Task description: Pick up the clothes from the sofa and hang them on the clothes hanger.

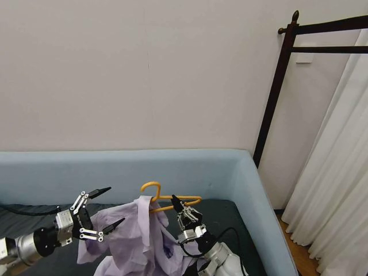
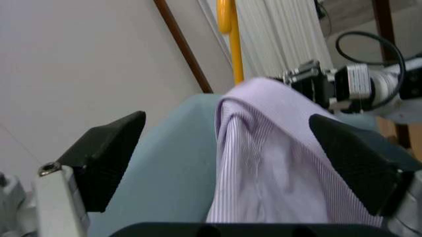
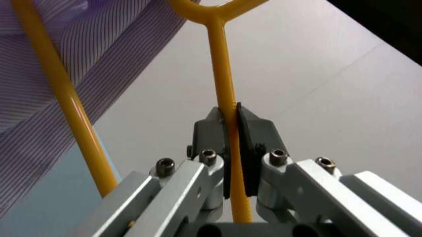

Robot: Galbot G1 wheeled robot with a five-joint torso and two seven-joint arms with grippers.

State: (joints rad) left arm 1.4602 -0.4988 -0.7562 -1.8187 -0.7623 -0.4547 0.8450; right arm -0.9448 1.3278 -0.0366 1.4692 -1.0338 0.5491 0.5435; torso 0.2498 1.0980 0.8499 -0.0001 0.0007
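Right gripper (image 3: pixel 231 112) clamping hanger (image 3: pixel 223 59); left gripper (image 1: pixel 116 204) spreading wide beside shirt (image 1: pixel 135 236). Dressing looking half done. Next, probably: tugging shirt over bare side.

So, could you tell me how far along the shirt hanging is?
Done: the purple shirt is draped over one end of the yellow hanger. In hand: the right gripper is shut on the hanger's bar, while the left gripper sits open beside the shirt. Left: the hanger's other end looks bare, and it is not yet on the dark rack.
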